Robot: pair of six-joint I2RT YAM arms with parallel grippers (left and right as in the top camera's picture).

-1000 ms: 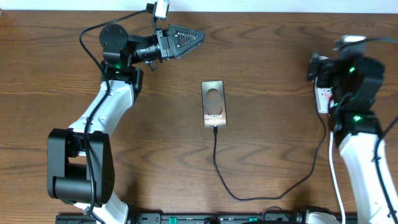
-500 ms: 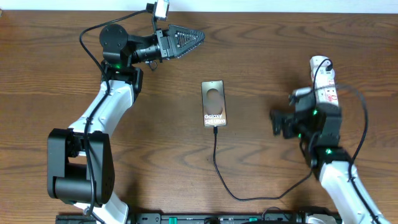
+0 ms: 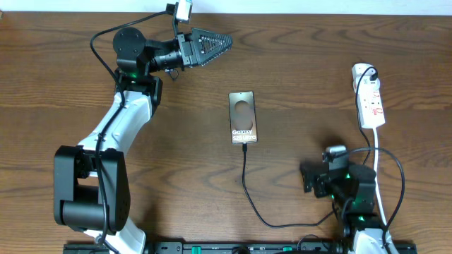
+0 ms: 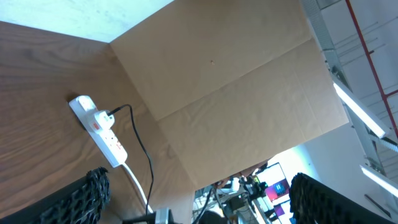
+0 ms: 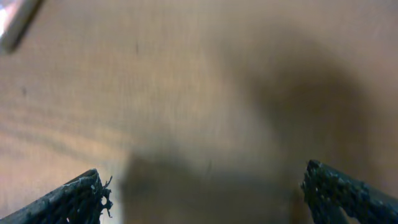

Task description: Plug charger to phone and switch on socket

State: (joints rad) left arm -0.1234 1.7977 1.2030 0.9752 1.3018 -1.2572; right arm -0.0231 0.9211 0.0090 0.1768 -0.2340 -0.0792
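Observation:
The phone [image 3: 243, 117] lies flat mid-table, screen up. The charger [image 3: 244, 176], a thin black cable, meets the phone's bottom edge, runs toward the front and curves right to the socket [image 3: 370, 99]. The socket is a white power strip at the right with a black plug at its far end. It also shows in the left wrist view [image 4: 99, 127]. My left gripper [image 3: 219, 41] is open and empty, held above the table's far middle, pointing right. My right gripper [image 3: 308, 178] is open and empty, low over bare wood near the front right; its wrist view is blurred.
The socket's white cord [image 3: 376, 152] runs toward the front past my right arm [image 3: 353, 190]. A brown cardboard wall [image 4: 236, 74] stands beyond the table's right edge. A black rail [image 3: 212, 248] lines the front edge.
My right arm has drawn back from over the socket toward the front edge, uncovering the socket. The left arm, phone and cable have not moved.

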